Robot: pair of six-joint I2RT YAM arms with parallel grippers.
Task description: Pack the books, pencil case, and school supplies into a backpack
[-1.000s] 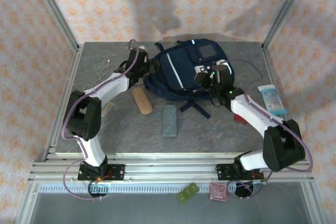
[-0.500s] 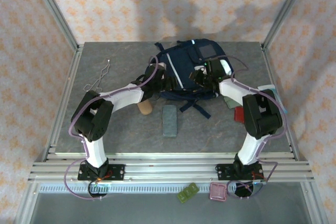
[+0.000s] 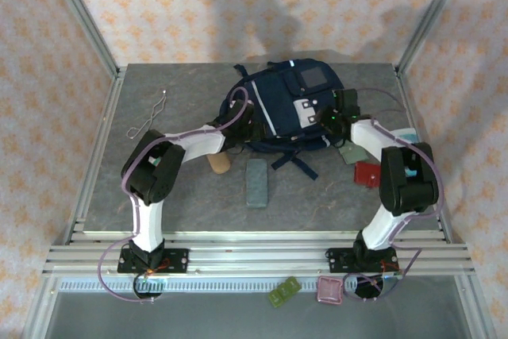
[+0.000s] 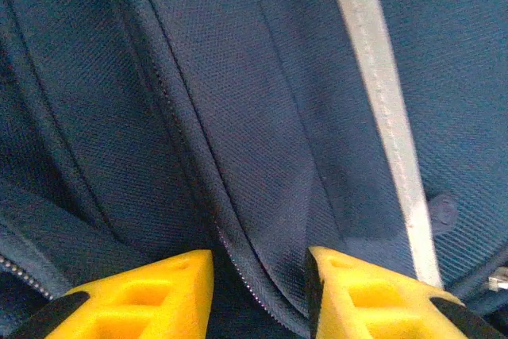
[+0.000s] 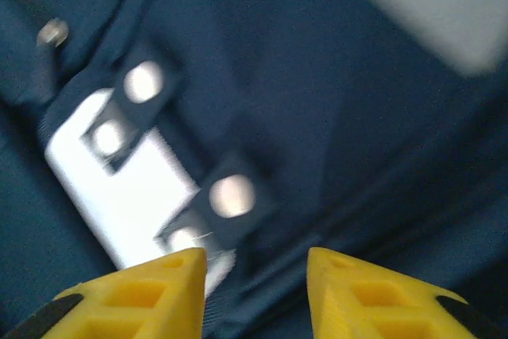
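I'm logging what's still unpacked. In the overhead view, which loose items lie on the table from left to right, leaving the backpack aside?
bent wire → tan oblong case → grey-blue flat case → grey-green square piece → red piece

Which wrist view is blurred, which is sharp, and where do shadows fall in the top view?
Right wrist view: blurred, white tab and studs on the backpack smeared. Left wrist view: sharp, fabric weave and zip teeth crisp. Top view: soft shadows on the back wall, even light on the table.
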